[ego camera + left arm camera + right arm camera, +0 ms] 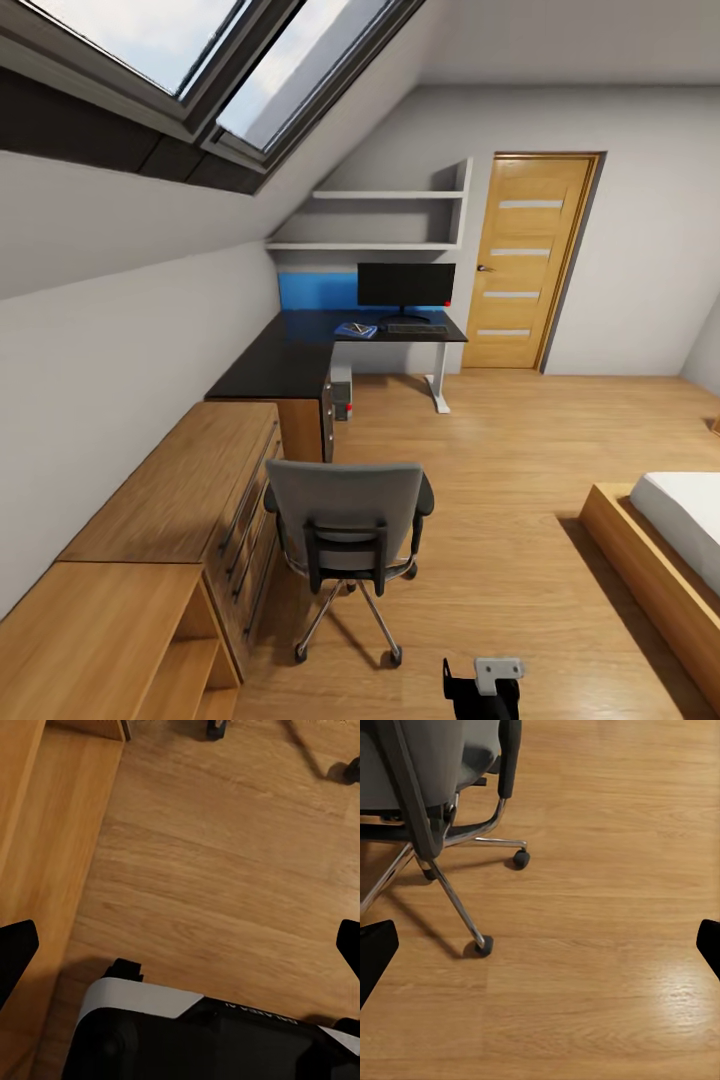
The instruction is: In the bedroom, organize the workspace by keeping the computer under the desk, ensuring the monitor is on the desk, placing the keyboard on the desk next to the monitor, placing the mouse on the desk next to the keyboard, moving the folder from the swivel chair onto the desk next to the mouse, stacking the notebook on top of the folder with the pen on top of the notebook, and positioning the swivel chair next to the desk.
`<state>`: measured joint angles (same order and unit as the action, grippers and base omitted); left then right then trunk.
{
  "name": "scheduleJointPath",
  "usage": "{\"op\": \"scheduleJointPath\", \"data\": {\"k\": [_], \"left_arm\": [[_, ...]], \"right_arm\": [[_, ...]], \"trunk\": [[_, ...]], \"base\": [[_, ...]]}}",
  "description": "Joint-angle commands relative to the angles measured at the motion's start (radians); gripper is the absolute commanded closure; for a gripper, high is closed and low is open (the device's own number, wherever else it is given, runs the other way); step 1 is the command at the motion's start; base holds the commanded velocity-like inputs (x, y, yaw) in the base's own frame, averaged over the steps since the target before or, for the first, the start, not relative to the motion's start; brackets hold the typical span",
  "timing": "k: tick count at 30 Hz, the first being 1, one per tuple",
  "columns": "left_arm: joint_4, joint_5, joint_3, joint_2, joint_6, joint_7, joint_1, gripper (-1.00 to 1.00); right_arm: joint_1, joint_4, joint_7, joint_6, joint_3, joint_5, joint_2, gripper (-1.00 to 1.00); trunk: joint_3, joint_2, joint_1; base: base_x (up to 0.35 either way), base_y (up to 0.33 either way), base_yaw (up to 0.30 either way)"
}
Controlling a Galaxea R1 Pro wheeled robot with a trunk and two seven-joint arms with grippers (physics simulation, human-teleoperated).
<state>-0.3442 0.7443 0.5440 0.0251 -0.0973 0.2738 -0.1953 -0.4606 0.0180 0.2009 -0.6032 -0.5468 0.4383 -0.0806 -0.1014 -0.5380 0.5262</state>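
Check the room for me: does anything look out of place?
The swivel chair stands beside the low wood cabinet, well away from the desk. On the desk, the folder, keyboard and monitor look in order. Nothing spilled or damaged.

One grey padded swivel chair (347, 520), one black L-shaped desk (290, 360), one wide black monitor (405, 286), one dark slim keyboard (417, 328), one wooden door (528, 262), two wall shelves (385, 195).

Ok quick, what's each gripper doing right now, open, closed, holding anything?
Left gripper: open, empty, over the wood floor.
Right gripper: open, empty, near the swivel chair.
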Motion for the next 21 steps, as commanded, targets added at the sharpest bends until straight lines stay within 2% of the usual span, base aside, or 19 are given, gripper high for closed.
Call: {"op": "scheduleJointPath", "data": {"k": [1, 21], "left_arm": [[0.0, 0.01, 0.008, -0.001, -0.005, 0.006, -0.001, -1.0], [-0.007, 0.012, 0.004, -0.006, -0.024, 0.012, -0.001, -1.0]], "right_arm": [[-0.001, 0.002, 0.005, -0.003, -0.009, 0.004, 0.0, -1.0], [-0.001, 0.003, 0.005, -0.007, -0.008, 0.007, 0.001, -1.0]], "trunk": [[-0.005, -0.009, 0.004], [-0.068, -0.149, 0.081]], "base": [[0.0, 0.0, 0.0], [0.0, 0.0, -0.005]]}}
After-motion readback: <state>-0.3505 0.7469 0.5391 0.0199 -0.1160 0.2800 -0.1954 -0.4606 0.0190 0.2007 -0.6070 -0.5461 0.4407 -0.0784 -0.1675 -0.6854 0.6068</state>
